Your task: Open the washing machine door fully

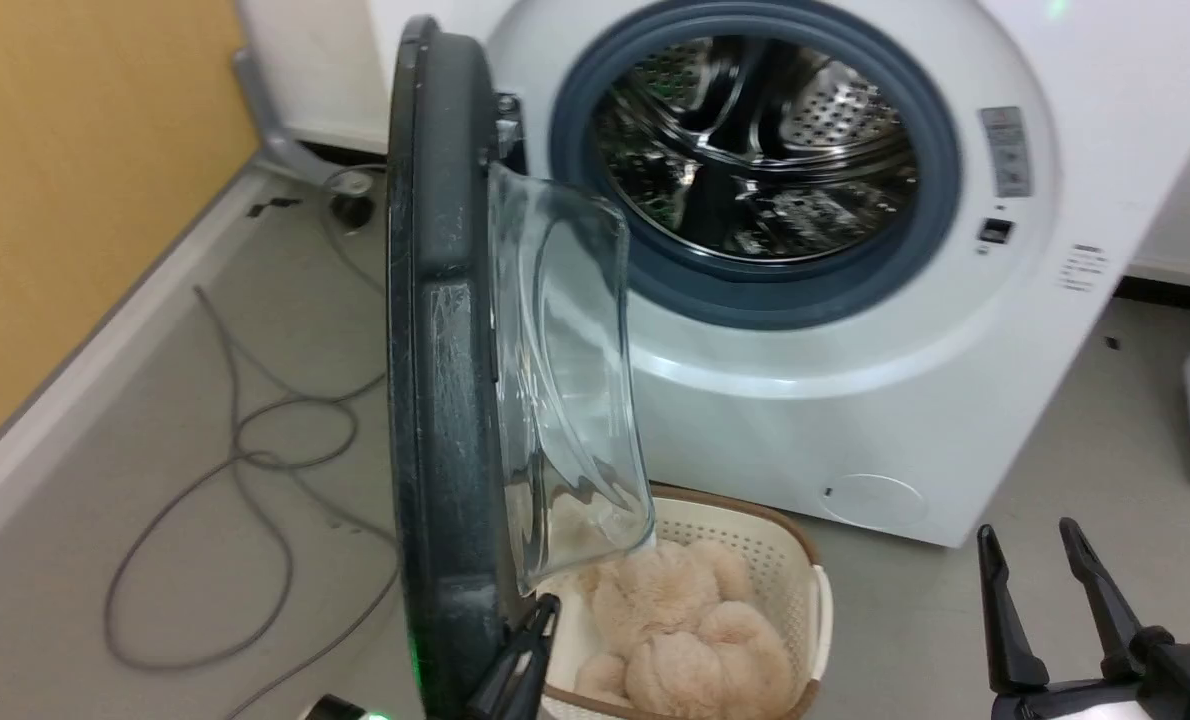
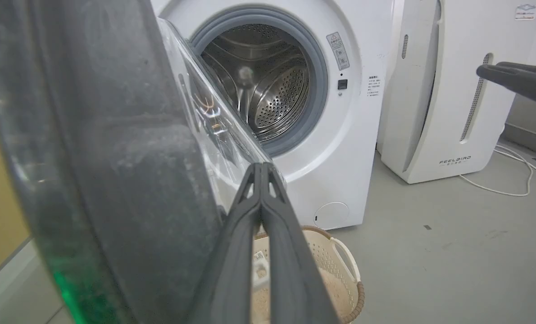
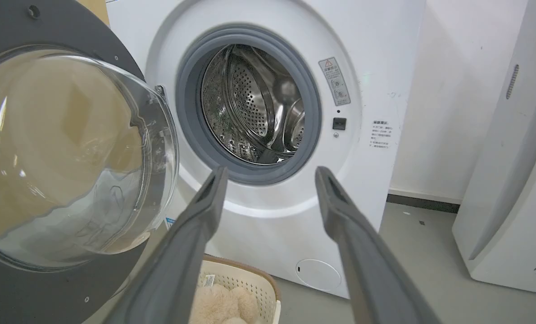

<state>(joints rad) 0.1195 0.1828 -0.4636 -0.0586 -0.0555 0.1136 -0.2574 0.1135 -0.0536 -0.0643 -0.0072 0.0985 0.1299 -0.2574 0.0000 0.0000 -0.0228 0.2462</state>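
Far left, loose cable [image 1: 245, 457] on the floor [image 1: 195, 580]. Next, washing machine door [image 1: 435, 350], hinged left, standing about square to the washing machine [image 1: 855, 420]: roughly halfway. Left jaws pressed shut, holding nothing, tips seemingly touching the door's lower inner edge below the glass bowl [image 1: 565, 400]. Push leftward on the dark rim, not the glass, following the hinge arc. Lower right, right jaws spread wide, empty, well apart from the door.
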